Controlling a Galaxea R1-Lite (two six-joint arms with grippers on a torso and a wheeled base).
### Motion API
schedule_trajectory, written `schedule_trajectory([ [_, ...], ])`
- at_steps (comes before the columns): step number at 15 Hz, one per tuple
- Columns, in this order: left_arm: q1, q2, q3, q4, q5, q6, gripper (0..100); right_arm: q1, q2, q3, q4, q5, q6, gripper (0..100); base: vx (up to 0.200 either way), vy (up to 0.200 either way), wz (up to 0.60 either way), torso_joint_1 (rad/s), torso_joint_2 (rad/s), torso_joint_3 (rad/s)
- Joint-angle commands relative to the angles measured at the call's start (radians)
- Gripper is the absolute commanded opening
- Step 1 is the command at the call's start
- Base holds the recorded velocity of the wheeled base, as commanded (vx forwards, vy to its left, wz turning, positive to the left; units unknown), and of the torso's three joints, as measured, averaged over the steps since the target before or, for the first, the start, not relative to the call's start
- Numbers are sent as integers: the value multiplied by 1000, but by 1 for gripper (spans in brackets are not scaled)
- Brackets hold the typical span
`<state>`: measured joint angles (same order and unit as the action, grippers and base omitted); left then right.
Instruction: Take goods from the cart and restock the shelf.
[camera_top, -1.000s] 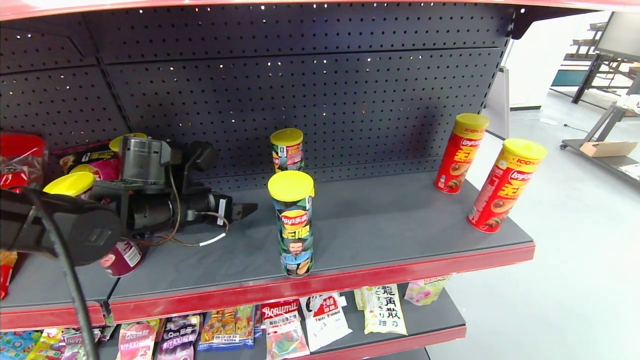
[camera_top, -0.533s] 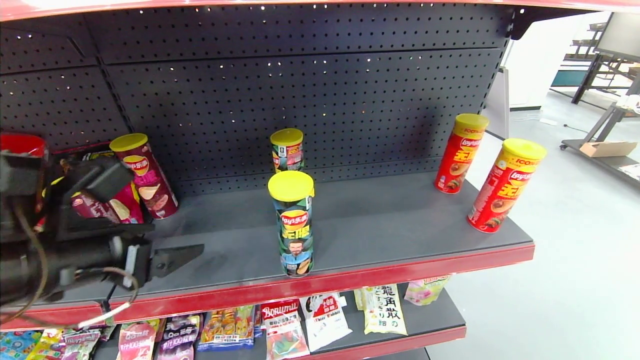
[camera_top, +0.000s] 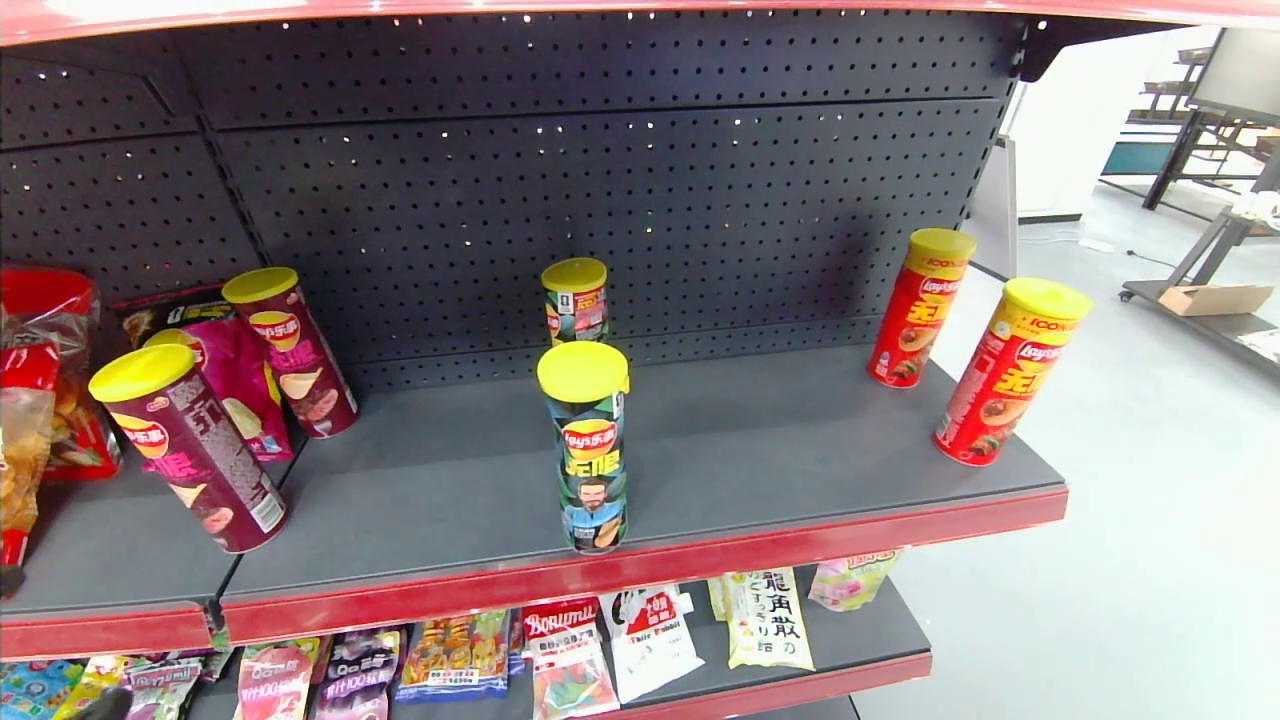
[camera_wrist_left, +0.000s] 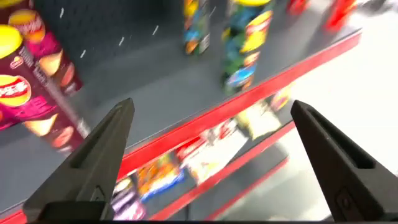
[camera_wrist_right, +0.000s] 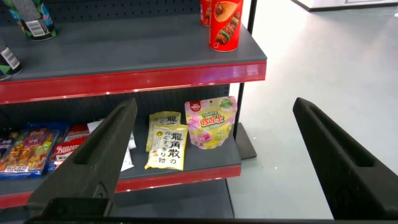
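Note:
On the grey shelf (camera_top: 450, 470) two maroon chip cans stand at the left, one at the front (camera_top: 190, 455) and one behind (camera_top: 292, 350). Two green cans stand mid-shelf, front (camera_top: 590, 450) and back (camera_top: 575, 300). Two red cans (camera_top: 920, 305) (camera_top: 1010, 370) stand at the right end. My left gripper (camera_wrist_left: 211, 104) is open and holds nothing, out in front of the shelf's red edge, with the maroon cans (camera_wrist_left: 37, 93) and a green can (camera_wrist_left: 249, 43) beyond it. My right gripper (camera_wrist_right: 215, 102) is open, low before the shelf's right end, below a red can (camera_wrist_right: 227, 25).
Snack bags (camera_top: 30, 400) crowd the far left of the shelf. The lower shelf (camera_wrist_right: 205, 168) holds several flat snack packets (camera_top: 640, 640). Perforated back panel (camera_top: 600, 200) behind the cans. Open floor (camera_top: 1150, 550) lies to the right of the shelf end.
My left arm has pulled back from the shelf toward the lower left and out of the head view. The front maroon can it was over now stands uncovered.

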<state>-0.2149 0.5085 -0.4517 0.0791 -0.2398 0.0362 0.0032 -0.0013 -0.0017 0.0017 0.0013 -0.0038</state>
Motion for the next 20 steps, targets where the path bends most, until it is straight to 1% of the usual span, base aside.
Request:
schedule_trajectory([
  [1,0,-220,47,19,-38,-45,100,0,1,0,0,0,-1,100,0,0,0,0,0,0],
  [3,2,-300,51,102,-29,-44,100,0,1,0,0,0,1,100,0,0,0,0,0,0],
  [4,2,-320,51,125,-26,-41,100,1,1,0,0,0,-1,100,0,0,0,0,0,0],
  [5,3,-363,53,163,-9,-39,100,0,1,0,0,0,-2,100,0,0,0,0,0,0],
  [6,3,-377,53,179,19,-41,100,0,1,0,0,2,-5,100,0,0,0,0,0,0],
  [8,3,-387,54,188,66,-41,100,1,1,0,0,3,-5,100,0,0,0,0,0,0],
  [10,3,-407,74,189,76,-41,100,0,1,0,0,3,1,100,0,0,0,0,0,0],
  [11,3,-407,79,189,77,-39,100,0,1,0,0,3,1,100,0,0,0,0,0,0],
  [18,3,-407,107,186,74,-39,100,1,1,0,0,6,-4,100,0,0,600,6,2,2],
  [20,3,-407,110,188,74,-39,100,1,1,0,0,5,1,100,0,0,0,0,0,0],
])
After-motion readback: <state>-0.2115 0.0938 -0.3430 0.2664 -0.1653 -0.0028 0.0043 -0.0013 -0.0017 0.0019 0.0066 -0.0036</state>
